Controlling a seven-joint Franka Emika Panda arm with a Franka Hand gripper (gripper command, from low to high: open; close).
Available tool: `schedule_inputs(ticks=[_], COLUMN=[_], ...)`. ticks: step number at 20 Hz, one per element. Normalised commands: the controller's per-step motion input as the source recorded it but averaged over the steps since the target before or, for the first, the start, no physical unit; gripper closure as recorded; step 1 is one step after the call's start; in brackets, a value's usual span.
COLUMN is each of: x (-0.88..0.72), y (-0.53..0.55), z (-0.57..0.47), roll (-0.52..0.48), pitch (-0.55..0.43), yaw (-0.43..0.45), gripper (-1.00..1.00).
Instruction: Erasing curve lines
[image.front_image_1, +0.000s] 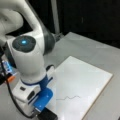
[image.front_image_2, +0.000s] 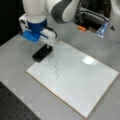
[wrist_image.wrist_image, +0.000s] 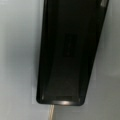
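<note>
I am hovering my gripper (image.front_image_2: 44, 43) over the black eraser (image.front_image_2: 42, 53) at the white board's (image.front_image_2: 82, 82) corner; whether my jaws are clamping it, I cannot tell. The curve lines (image.front_image_2: 56, 69) are lying near the eraser, seemingly untouched; a tilted eraser could be skipping parts — or dragging the board.

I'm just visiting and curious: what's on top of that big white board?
A thin dark wavy marker line is drawn on the flat white rectangular board. A black rectangular eraser block sits at the board's edge, below the arm's tool. Anything under the block is covered.
</note>
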Motion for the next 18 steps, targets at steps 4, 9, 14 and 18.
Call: schedule_inputs(ticks=[4, 9, 14, 18], x=[0.13, 0.14, 0.13, 0.10], y=[-0.23, -0.19, -0.15, -0.16], z=[-0.07, -0.09, -0.10, -0.08], roll=[0.152, 0.178, 0.179, 0.170], pitch=[-0.006, -0.031, -0.038, -0.027], yaw=[0.038, 0.007, -0.026, -0.036], gripper=[-1.00, -1.00, -1.00, -1.00])
